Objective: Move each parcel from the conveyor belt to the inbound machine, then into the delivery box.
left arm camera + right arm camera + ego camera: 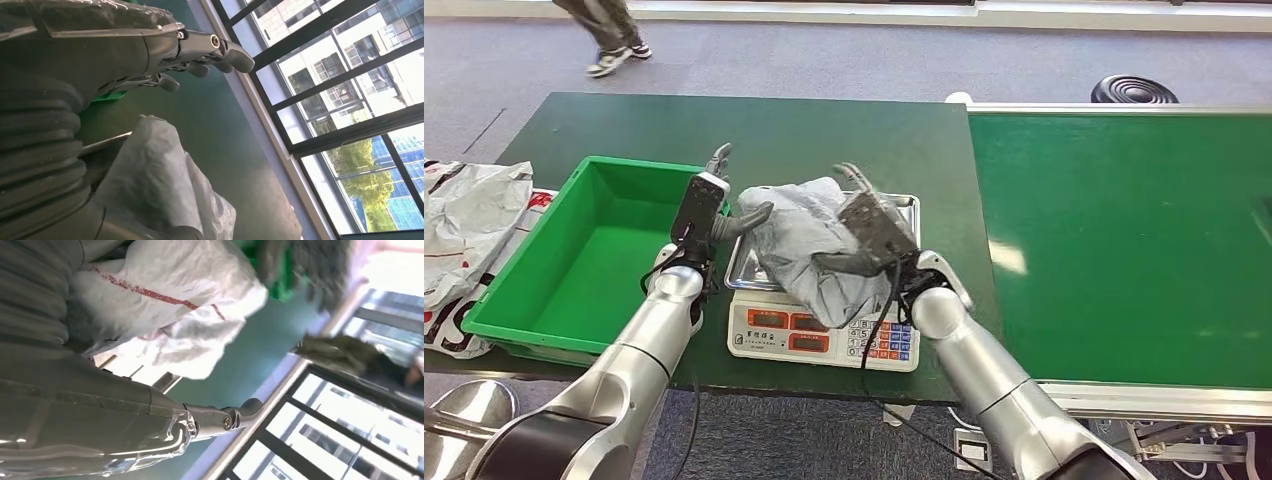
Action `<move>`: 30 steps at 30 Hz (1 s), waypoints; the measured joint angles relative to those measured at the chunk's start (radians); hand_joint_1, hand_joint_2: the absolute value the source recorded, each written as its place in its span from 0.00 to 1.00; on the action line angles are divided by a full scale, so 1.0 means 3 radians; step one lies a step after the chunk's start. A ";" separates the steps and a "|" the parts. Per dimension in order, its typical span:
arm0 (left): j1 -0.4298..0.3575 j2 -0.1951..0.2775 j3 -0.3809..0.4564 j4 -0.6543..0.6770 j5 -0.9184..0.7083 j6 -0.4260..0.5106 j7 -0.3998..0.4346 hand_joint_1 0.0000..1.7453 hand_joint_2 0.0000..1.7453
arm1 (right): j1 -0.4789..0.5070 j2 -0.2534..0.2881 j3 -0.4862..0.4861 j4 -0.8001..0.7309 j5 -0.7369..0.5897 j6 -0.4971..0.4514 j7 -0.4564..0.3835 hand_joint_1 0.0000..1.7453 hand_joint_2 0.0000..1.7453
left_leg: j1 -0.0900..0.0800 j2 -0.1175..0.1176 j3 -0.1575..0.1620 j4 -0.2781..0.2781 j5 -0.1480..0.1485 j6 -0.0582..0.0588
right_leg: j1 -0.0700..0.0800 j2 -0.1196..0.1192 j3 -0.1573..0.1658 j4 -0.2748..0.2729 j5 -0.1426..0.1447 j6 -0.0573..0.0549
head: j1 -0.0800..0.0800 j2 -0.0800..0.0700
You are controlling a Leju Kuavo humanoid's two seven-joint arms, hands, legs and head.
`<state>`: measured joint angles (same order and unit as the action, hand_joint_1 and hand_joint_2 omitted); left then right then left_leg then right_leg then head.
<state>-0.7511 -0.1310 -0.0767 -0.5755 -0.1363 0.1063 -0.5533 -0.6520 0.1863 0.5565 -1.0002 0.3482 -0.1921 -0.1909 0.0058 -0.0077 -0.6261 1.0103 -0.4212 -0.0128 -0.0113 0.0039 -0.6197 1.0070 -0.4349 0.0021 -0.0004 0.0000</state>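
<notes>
A crumpled grey plastic parcel (809,245) lies on the steel tray of the weighing scale (824,338), the inbound machine. My left hand (702,210) stands at the parcel's left side, fingers straight up and thumb touching the bag. My right hand (874,225) stands at its right side with fingers spread and its thumb lying on the bag. The left wrist view shows the parcel (150,185) beside extended fingers (220,47). In the right wrist view the parcel (165,310), with red print, lies beyond a straight finger (225,420). The green delivery box (519,265) sits left of the scale, with nothing in it.
The green conveyor belt (1124,240) runs along the right, bare of parcels. White printed bags (464,230) lie left of the box. A person (609,40) walks past at the far side. A black round object (1134,90) sits behind the belt.
</notes>
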 joint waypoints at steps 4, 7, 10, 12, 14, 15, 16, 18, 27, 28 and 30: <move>0.0005 -0.0033 0.0000 -0.0027 -0.0019 -0.0045 -0.0001 0.00 1.00 | 0.0011 -0.0039 -0.0278 0.0000 -0.0351 0.0118 -0.0169 0.00 1.00 | 0.0000 0.0000 0.0000 0.0001 0.0000 0.0000 | 0.0000 0.0000 -0.0001 0.0000 0.0001 0.0000 | 0.0000 0.0000; 0.0003 -0.0067 0.0000 -0.0034 -0.0030 -0.0076 -0.0006 0.00 1.00 | 0.0024 -0.0053 -0.0471 0.0000 -0.0560 0.0156 -0.0251 0.00 1.00 | 0.0000 0.0000 0.0000 0.0001 0.0000 0.0000 | 0.0000 0.0000 -0.0001 0.0000 0.0001 0.0000 | 0.0000 0.0000; -0.0004 -0.0098 0.0000 -0.0036 -0.0043 -0.0099 -0.0008 0.00 1.00 | 0.0033 -0.0063 -0.0619 0.0001 -0.0696 0.0188 -0.0285 0.00 1.00 | 0.0000 0.0001 0.0000 0.0001 0.0000 0.0000 | 0.0000 0.0001 -0.0002 0.0000 0.0001 0.0000 | 0.0000 0.0000; -0.0010 -0.0124 -0.0002 -0.0036 -0.0059 -0.0126 -0.0010 0.00 1.00 | 0.0042 -0.0065 -0.0705 0.0010 -0.0806 0.0211 -0.0311 0.00 1.00 | 0.0000 0.0002 0.0000 0.0001 0.0000 0.0000 | 0.0000 0.0001 -0.0002 0.0000 0.0001 0.0000 | 0.0000 0.0000; -0.0015 -0.0151 -0.0010 -0.0039 -0.0078 -0.0153 -0.0010 0.00 1.00 | 0.0047 -0.0066 -0.0786 0.0048 -0.0950 0.0271 -0.0345 0.00 0.50 | 0.0000 0.0002 0.0000 0.0001 0.0000 0.0000 | 0.0000 0.0001 -0.0002 0.0000 0.0001 0.0000 | 0.0000 0.0000; -0.0015 -0.0165 -0.0016 -0.0044 -0.0086 -0.0166 -0.0009 0.00 1.00 | 0.0047 -0.0067 -0.0828 0.0083 -0.1038 0.0322 -0.0361 0.00 0.25 | 0.0000 0.0002 0.0000 0.0001 0.0000 0.0000 | 0.0000 0.0001 -0.0002 0.0000 0.0001 0.0000 | 0.0000 0.0000; -0.0016 -0.0177 -0.0021 -0.0052 -0.0094 -0.0181 -0.0008 0.00 1.00 | 0.0047 -0.0068 -0.0872 0.0128 -0.1133 0.0385 -0.0379 0.00 0.00 | 0.0000 0.0001 0.0000 0.0001 0.0000 0.0000 | 0.0000 0.0001 -0.0001 0.0000 0.0001 0.0000 | 0.0000 0.0000; -0.0017 -0.0202 -0.0032 -0.0069 -0.0103 -0.0214 -0.0003 0.00 1.00 | 0.0045 -0.0072 -0.0963 0.0234 -0.1323 0.0521 -0.0430 0.00 0.00 | 0.0000 0.0001 0.0000 0.0001 0.0000 0.0000 | 0.0000 0.0001 -0.0001 0.0000 0.0001 0.0000 | 0.0000 0.0000; -0.0018 -0.0247 -0.0090 -0.0110 -0.0126 -0.0258 0.0004 0.00 1.00 | 0.0042 -0.0096 -0.1213 0.0539 -0.1607 0.0743 -0.0531 0.00 0.00 | 0.0000 0.0002 0.0001 0.0001 0.0000 0.0000 | 0.0000 0.0002 -0.0001 0.0000 0.0002 0.0000 | 0.0000 0.0000; -0.0018 -0.0249 -0.0093 -0.0112 -0.0126 -0.0261 0.0004 0.00 1.00 | 0.0042 -0.0096 -0.1225 0.0556 -0.1625 0.0754 -0.0530 0.00 0.00 | 0.0000 0.0002 0.0001 0.0001 0.0000 0.0000 | 0.0000 0.0002 -0.0001 0.0000 0.0002 0.0000 | 0.0000 0.0000; -0.0018 -0.0251 -0.0099 -0.0113 -0.0129 -0.0277 0.0004 0.00 1.00 | 0.0041 -0.0097 -0.1250 0.0587 -0.1710 0.0799 -0.0531 0.00 0.00 | 0.0000 0.0002 0.0001 0.0001 0.0000 0.0000 | 0.0001 0.0002 -0.0001 0.0000 0.0001 0.0000 | 0.0000 0.0000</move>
<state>-0.7566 -0.2063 -0.1062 -0.6095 -0.1749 0.0234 -0.5521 -0.6397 0.1571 0.1815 -0.8243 -0.1646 0.0476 -0.3502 0.0057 -0.0070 -0.6257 1.0106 -0.4212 -0.0127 -0.0111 0.0045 -0.6200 1.0069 -0.4344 0.0020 -0.0004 0.0000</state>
